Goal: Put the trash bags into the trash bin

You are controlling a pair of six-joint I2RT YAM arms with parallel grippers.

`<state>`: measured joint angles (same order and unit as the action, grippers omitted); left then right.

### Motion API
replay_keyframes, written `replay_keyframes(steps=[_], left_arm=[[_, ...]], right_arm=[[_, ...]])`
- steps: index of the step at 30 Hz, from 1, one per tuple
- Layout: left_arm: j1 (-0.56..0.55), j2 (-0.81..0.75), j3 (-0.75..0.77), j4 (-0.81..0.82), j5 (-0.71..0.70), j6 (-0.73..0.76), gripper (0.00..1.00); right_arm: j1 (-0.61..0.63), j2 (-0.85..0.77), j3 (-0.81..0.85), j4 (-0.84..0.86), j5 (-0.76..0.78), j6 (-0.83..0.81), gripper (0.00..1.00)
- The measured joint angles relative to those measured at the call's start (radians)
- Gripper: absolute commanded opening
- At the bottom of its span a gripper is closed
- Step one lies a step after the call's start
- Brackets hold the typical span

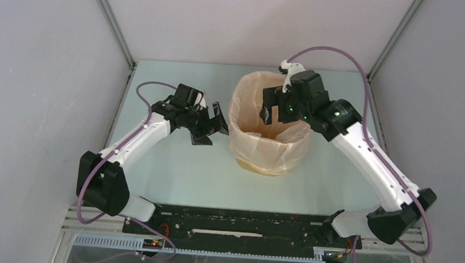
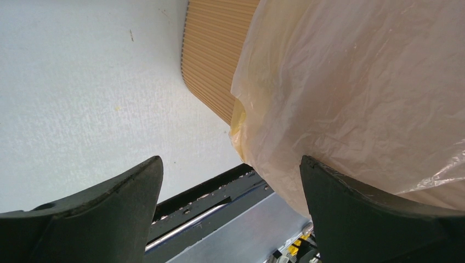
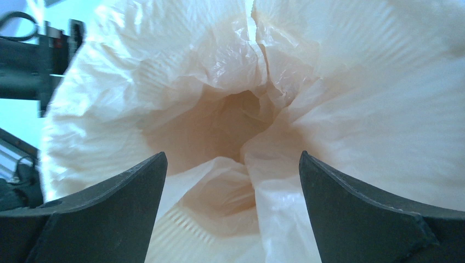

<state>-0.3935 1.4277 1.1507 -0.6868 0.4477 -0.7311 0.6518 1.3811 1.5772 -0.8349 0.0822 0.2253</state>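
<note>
The trash bin (image 1: pixel 258 166) stands upright mid-table, its yellow-orange base showing under the trash bag (image 1: pixel 247 99). The pale translucent bag lines the inside and drapes over the rim and down the outside. My left gripper (image 1: pixel 213 129) is open and empty just left of the bin, close to the draped plastic. In the left wrist view the ribbed bin wall (image 2: pixel 214 60) and the bag (image 2: pixel 356 82) fill the upper right beyond the gripper (image 2: pixel 230 181). My right gripper (image 1: pixel 270 106) hangs open over the bin's mouth near the far right rim. The right wrist view looks down past the gripper (image 3: pixel 233 175) into the crumpled bag (image 3: pixel 230 71).
A black mounting rail (image 1: pixel 242 226) runs along the table's near edge between the arm bases. Grey enclosure walls (image 1: pixel 45 65) close in the left, right and back. The pale table surface (image 1: pixel 172 176) lies in front of the bin.
</note>
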Motion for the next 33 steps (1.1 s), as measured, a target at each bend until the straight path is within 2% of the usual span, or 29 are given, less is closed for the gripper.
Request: replay_keyframes(steps=[10, 14, 17, 20, 23, 29, 33], left_arm=[[-0.006, -0.019, 0.066, -0.097, -0.109, 0.014, 1.0], [-0.006, -0.118, 0.062, -0.086, -0.134, -0.015, 1.0], [-0.006, -0.228, 0.003, -0.043, -0.132, -0.061, 1.0], [-0.012, -0.304, -0.083, -0.006, -0.122, -0.109, 1.0], [-0.035, -0.309, -0.149, 0.023, -0.107, -0.149, 0.99], [-0.109, -0.204, -0.208, 0.118, -0.065, -0.234, 0.98], [-0.129, -0.103, -0.208, 0.219, -0.019, -0.29, 0.98]], right_arm=[[0.002, -0.307, 0.04, -0.18, 0.045, 0.046, 1.0], [-0.005, -0.455, 0.04, -0.275, 0.077, 0.076, 1.0], [-0.01, -0.56, 0.008, -0.333, 0.092, 0.11, 1.0], [-0.011, -0.664, -0.082, -0.375, 0.092, 0.152, 1.0], [-0.011, -0.721, -0.173, -0.408, 0.088, 0.196, 1.0], [-0.011, -0.752, -0.409, -0.388, 0.07, 0.281, 0.99], [-0.017, -0.75, -0.603, -0.274, 0.026, 0.325, 1.0]])
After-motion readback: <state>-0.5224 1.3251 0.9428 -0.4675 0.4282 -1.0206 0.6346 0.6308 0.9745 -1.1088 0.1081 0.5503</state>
